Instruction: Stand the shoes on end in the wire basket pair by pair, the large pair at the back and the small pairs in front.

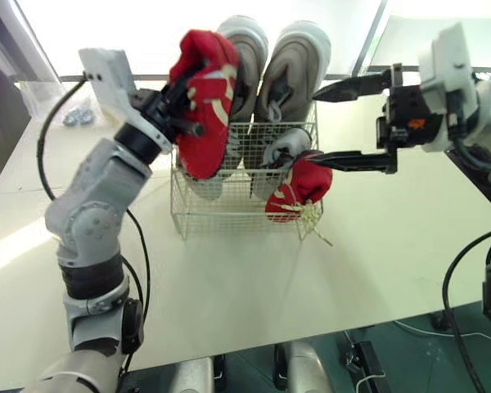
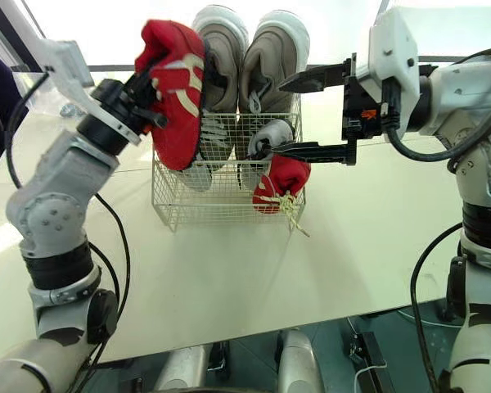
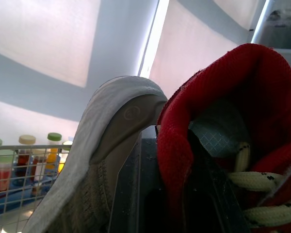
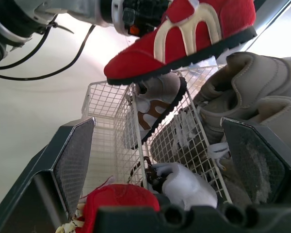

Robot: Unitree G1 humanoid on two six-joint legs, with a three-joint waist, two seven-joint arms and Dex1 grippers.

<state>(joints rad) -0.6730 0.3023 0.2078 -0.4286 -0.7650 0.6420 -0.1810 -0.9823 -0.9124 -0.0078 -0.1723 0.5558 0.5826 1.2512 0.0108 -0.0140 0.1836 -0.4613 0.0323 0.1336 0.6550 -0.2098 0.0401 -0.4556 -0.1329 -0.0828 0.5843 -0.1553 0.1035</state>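
Basket [image 1: 198,214] holding grey pair [image 1: 288,70], red shoe [image 1: 304,187] at corner, left pincer [image 1: 180,102] gripping twin [image 1: 206,131]

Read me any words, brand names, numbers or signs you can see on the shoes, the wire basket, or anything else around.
No text here can be read.
Round stamped mark on the large grey shoe: too blurred to read.
Labels on the small coloured-cap bottles: too small to read.
Cream curved stripes on the red suede shoe: a pattern, not lettering.

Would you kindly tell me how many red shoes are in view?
2. One red shoe in the left gripper above the wire basket; the other at the basket's front right corner. Others may be hidden.
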